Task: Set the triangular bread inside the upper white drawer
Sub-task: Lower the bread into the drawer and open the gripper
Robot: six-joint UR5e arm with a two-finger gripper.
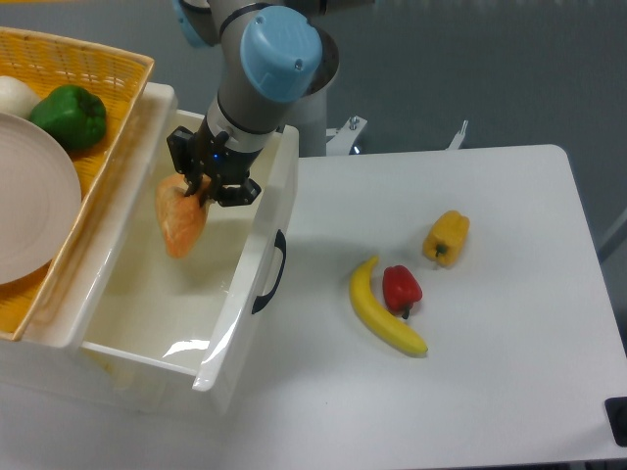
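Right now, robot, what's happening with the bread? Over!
Hand shut on bread. Bread hanging over open drawer, not set down yet. Nothing blocking below.

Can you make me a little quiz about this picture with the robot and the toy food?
1. What is the gripper holding?
2. True or false: the triangular bread is lying on the table next to the banana.
3. Which toy touches the banana? A) the yellow pepper B) the red pepper C) the green pepper

Key
1. The triangular bread, hanging from the gripper over the inside of the upper white drawer.
2. False. It is held up over the drawer, away from the banana.
3. B. The red pepper sits against the banana; the yellow pepper lies apart, and the green pepper is in the yellow basket.
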